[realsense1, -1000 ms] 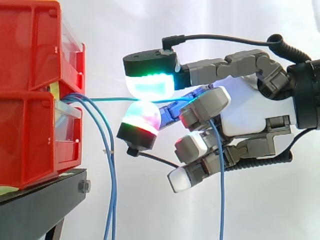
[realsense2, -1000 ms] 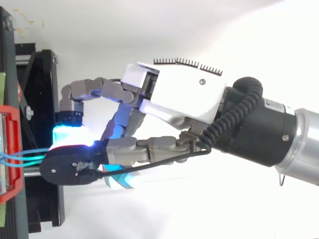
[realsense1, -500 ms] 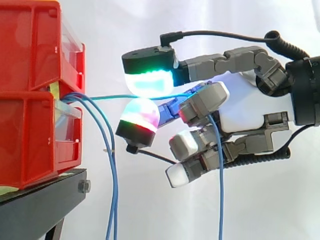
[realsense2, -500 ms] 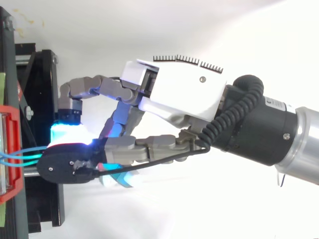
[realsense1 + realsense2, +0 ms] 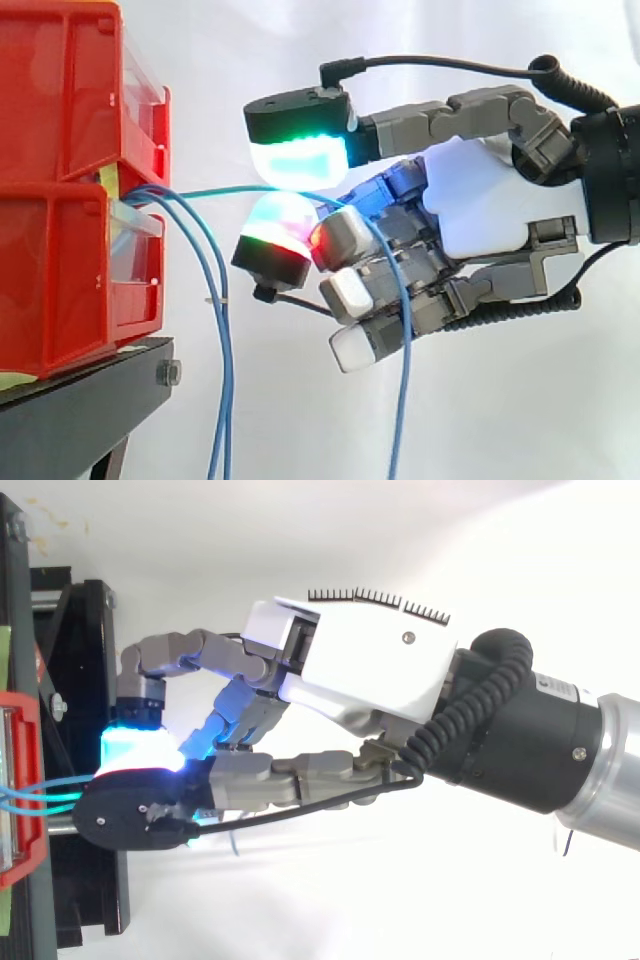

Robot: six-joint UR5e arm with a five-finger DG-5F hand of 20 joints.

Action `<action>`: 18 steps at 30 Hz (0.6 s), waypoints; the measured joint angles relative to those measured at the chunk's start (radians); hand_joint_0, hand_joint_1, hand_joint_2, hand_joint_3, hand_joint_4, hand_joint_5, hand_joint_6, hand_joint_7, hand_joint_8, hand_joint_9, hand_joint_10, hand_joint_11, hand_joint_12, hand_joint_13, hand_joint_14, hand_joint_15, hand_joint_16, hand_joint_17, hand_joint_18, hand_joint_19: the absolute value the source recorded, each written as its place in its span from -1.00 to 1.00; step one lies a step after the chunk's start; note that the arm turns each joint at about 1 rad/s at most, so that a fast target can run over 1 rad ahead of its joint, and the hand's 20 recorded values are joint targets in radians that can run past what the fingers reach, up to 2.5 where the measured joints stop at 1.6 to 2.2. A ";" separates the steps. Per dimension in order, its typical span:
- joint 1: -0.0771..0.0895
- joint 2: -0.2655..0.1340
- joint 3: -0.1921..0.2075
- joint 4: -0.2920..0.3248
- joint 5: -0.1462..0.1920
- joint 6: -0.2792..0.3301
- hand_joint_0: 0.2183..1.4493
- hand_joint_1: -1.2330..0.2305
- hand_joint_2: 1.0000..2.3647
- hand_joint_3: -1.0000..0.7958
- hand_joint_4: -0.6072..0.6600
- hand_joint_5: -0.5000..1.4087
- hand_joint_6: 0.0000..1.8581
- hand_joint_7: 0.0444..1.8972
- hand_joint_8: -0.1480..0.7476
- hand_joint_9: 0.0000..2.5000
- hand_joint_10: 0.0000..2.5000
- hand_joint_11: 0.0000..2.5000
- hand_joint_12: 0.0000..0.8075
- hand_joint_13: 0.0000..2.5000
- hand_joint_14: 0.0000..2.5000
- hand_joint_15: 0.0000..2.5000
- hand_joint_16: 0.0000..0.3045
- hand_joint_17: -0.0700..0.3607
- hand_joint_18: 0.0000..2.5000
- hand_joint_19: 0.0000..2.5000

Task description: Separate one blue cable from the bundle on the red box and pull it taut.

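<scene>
Two stacked red bins (image 5: pixel 70 180) stand at the left of the side view. A bundle of blue cables (image 5: pixel 222 330) leaves the gap between them and hangs down. One blue cable (image 5: pixel 215 194) runs level and nearly straight from the bins to my hand (image 5: pixel 490 200). It passes between two glowing fingertips (image 5: pixel 298 160), then drapes over the curled fingers and drops as a loose tail (image 5: pixel 400 400). My hand is shut on this cable. From above, the hand (image 5: pixel 360 670) reaches left toward the red bin (image 5: pixel 25 780), where the cables (image 5: pixel 40 795) come out.
The bins rest on a black stand (image 5: pixel 90 400), also seen from above as a black frame (image 5: pixel 85 680). A white curtain hangs behind. Open room lies below and right of the hand.
The lower fingers have straightened a little toward the glowing fingertips. The hanging tail of the held cable has shifted left with them. The bins and the bundle have not moved.
</scene>
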 measured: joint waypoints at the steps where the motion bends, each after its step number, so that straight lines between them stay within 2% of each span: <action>1: 0.000 0.000 0.003 -0.005 0.000 0.000 -0.25 -0.28 -0.98 0.29 0.43 -0.54 -0.38 0.42 0.15 -0.25 -0.99 -0.29 0.21 -0.22 -0.99 -0.56 -0.62 -0.07 -0.31 -0.60; 11: 0.000 0.000 0.013 -0.020 0.000 0.000 -0.26 -0.28 -0.98 0.30 0.43 -0.53 -0.38 0.43 0.19 -0.39 -0.99 -0.49 0.20 -0.32 -0.99 -0.70 -0.61 -0.06 -0.33 -0.62; 18: 0.000 0.000 0.014 -0.021 0.000 0.000 -0.25 -0.28 -0.98 0.30 0.43 -0.53 -0.38 0.43 0.20 -0.39 -0.99 -0.49 0.20 -0.33 -0.99 -0.73 -0.61 -0.05 -0.34 -0.63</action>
